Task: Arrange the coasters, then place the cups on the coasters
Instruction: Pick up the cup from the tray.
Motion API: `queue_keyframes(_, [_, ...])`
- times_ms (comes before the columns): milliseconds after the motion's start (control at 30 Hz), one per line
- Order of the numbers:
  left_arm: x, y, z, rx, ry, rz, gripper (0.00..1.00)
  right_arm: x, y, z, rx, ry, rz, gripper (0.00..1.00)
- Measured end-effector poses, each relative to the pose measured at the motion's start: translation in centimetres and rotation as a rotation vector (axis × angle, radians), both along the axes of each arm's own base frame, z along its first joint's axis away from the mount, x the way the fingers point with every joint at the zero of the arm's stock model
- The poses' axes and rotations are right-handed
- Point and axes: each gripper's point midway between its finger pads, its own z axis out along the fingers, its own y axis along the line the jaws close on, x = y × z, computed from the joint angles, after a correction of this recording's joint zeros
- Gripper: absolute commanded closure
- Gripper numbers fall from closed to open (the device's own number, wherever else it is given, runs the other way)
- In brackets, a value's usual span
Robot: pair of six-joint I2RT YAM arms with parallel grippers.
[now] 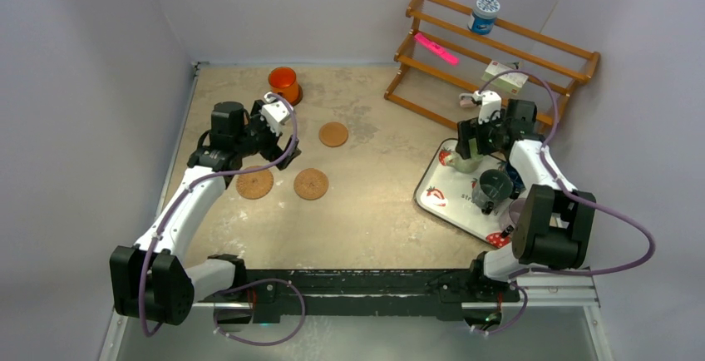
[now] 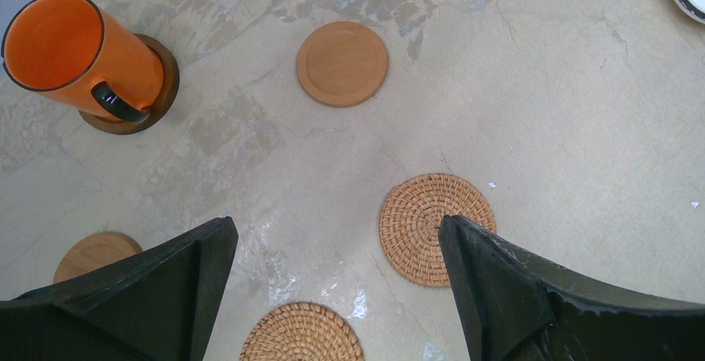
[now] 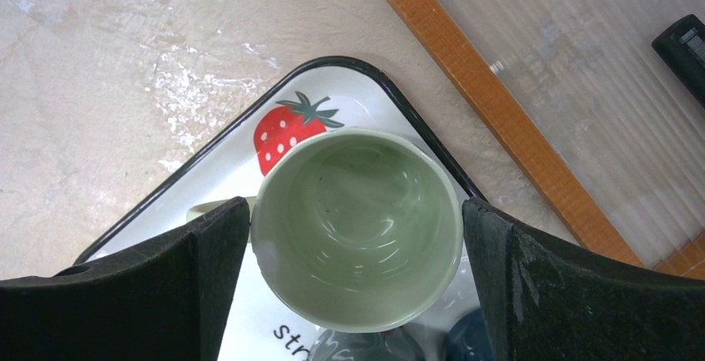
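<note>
1. The left gripper [image 2: 337,226] is spread wide and holds nothing. It hangs over the table.
2. Close under it lie three bare coasters. A round woven straw coaster [image 2: 428,224] lies by one finger. A second woven straw coaster [image 2: 303,333] lies between the fingers, nearer the wrist. A flat light wood coaster [image 2: 93,253] peeks out by the other finger.
3. Farther ahead of this hand lies another flat light wood coaster [image 2: 342,63], bare too.
4. Farthest ahead stands the see-through orange cup [image 2: 79,49] on a dark round wooden coaster [image 2: 162,86]. That one cup looks done.
5. The right gripper [image 3: 356,207] is spread wide too. The pale green cup [image 3: 357,244] sits between its fingers, not squeezed or lifted yet.
6. That cup stands on a white strawberry tray [image 3: 357,107]. Nearer the wrist, a dark grey cup [image 3: 357,346] and a dark blue cup [image 3: 465,336] peek in.
7. In the top view a purple-grey cup [image 1: 515,210] seems to wait by the arm. So it looks like four cups are left to move.
</note>
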Motion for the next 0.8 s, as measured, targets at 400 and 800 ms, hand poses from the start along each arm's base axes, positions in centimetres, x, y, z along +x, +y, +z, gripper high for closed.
queue_keyframes(400, [0.06, -0.01, -0.25, 0.001, 0.008, 0.0, 0.0, 0.01, 0.56, -0.39, -0.073, 0.01, 0.023, 0.01])
queue_keyframes(800, [0.08, -0.03, -0.39, 0.002, 0.012, 0.0, 0.0, 0.3, 0.5, -0.48, -0.073, 0.022, 0.024, 0.27])
